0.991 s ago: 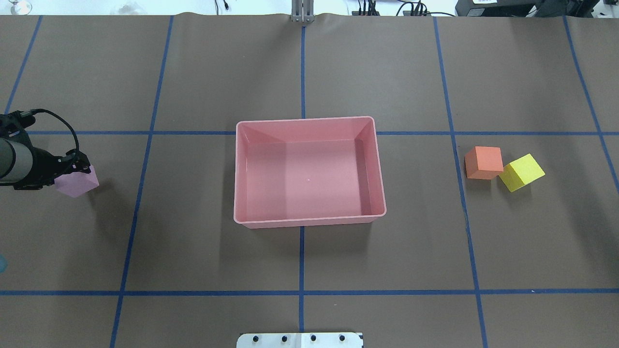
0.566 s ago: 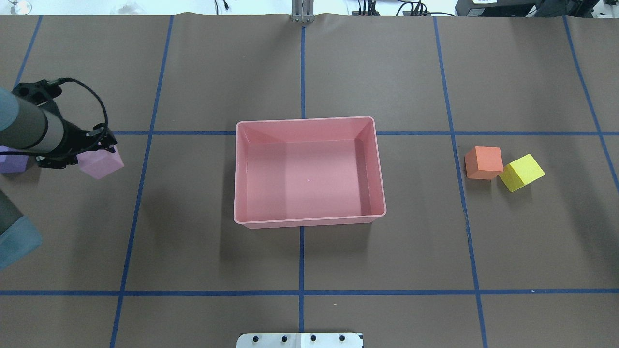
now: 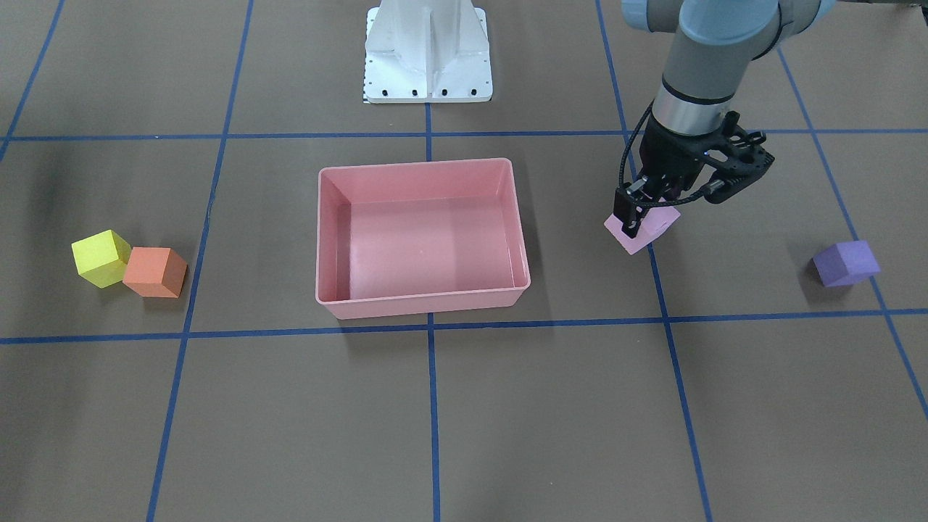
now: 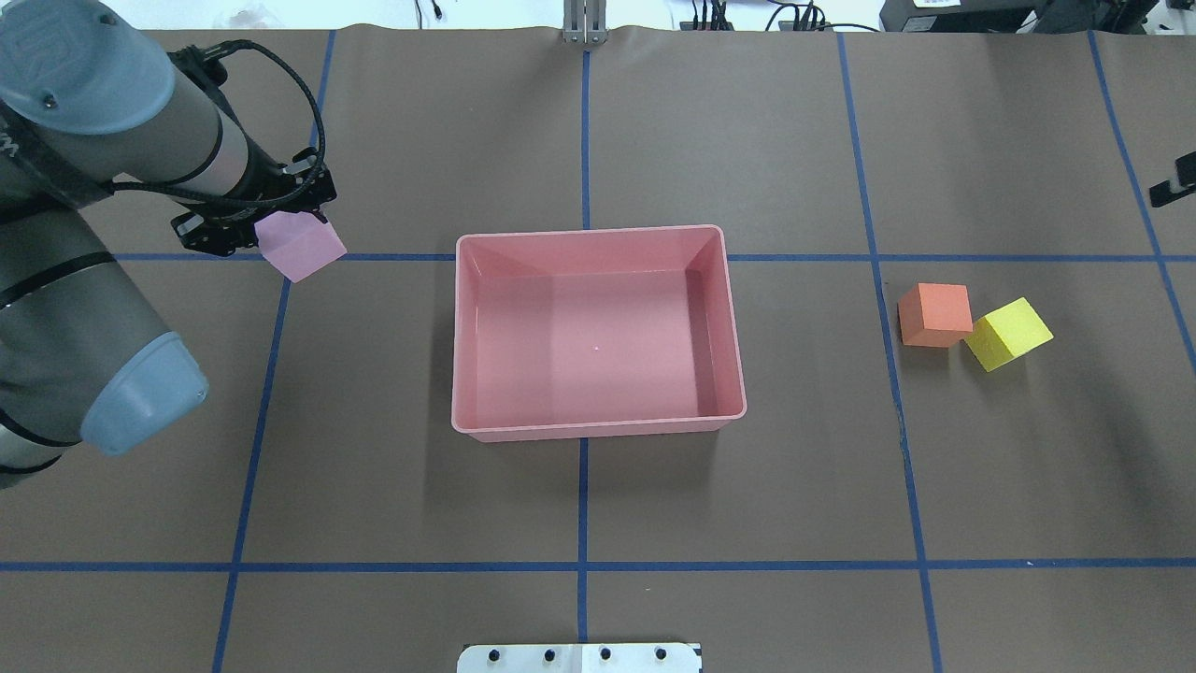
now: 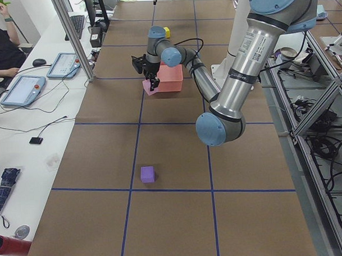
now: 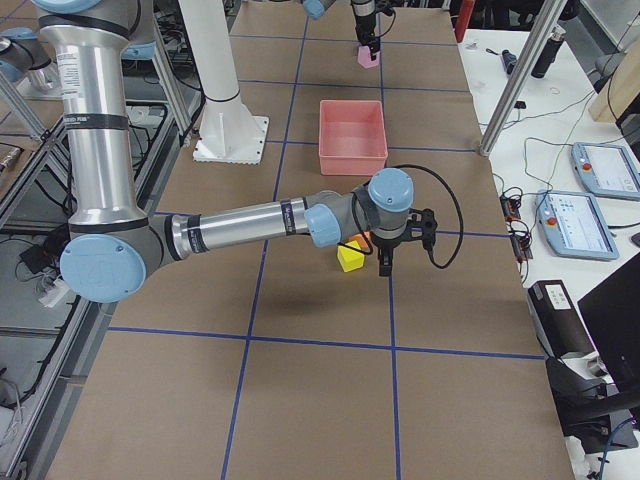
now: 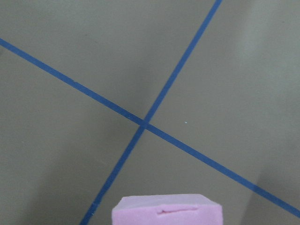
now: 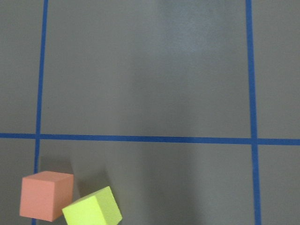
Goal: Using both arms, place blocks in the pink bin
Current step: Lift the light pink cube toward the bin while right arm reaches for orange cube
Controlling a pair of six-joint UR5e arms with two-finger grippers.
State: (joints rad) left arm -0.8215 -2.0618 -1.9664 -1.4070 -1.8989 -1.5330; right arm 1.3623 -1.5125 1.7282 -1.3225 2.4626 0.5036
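My left gripper (image 4: pixel 285 234) is shut on the light pink block (image 4: pixel 301 247), holding it above the table left of the pink bin (image 4: pixel 598 231). In the front view that block (image 3: pixel 642 228) hangs right of the bin (image 3: pixel 417 167), which holds nothing. The purple block (image 3: pixel 845 262) lies on the table further out on the left side. The orange block (image 4: pixel 934 315) and yellow block (image 4: pixel 1007 333) touch each other right of the bin. My right gripper (image 6: pixel 386 262) hovers by them; it is open.
The white base mount (image 3: pixel 426 51) stands behind the bin. Blue tape lines (image 4: pixel 583 565) cross the brown table cover. A black piece of the right arm's tool (image 4: pixel 1175 182) shows at the overhead view's right edge. A desk with tablets (image 5: pixel 23 88) stands along one side of the table.
My left arm has carried the light pink block up and to the right, toward the bin, and now covers the purple block. A black part of the right tool has entered at the right edge.
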